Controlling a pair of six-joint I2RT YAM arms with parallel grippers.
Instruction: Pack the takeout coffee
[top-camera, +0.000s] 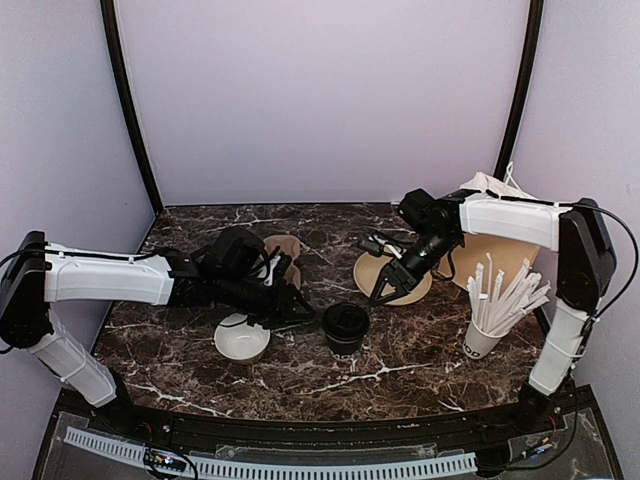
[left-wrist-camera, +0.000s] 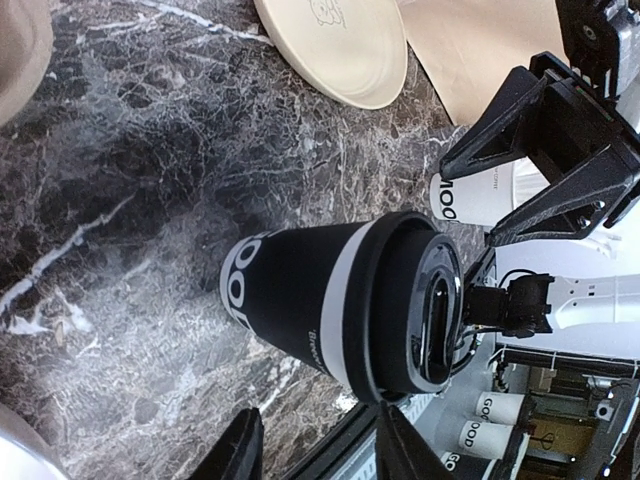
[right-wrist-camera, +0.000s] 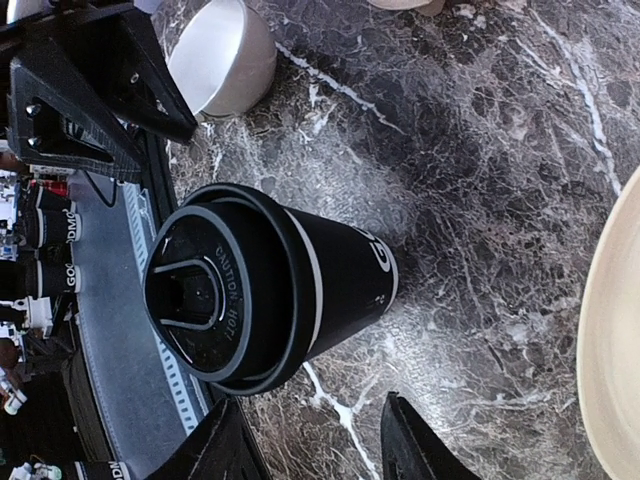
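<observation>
The takeout coffee (top-camera: 346, 328) stands upright on the marble table with its black lid on. It is a black cup with white lettering and a pale band under the lid (left-wrist-camera: 335, 300) (right-wrist-camera: 265, 285). My left gripper (top-camera: 298, 306) hovers just left of it, open, both fingers apart from the cup (left-wrist-camera: 320, 455). My right gripper (top-camera: 389, 291) hangs up and to the right of the cup, open too, with nothing between its fingers (right-wrist-camera: 322, 450). Each wrist view shows the other gripper beyond the cup.
A white bowl (top-camera: 241, 340) sits under the left arm. A beige plate (top-camera: 412, 290) lies below the right gripper, with a paper bag (top-camera: 497, 255) behind it. A white cup of straws (top-camera: 484, 336) stands at the right. Brown paper pieces (top-camera: 284, 245) lie at the back.
</observation>
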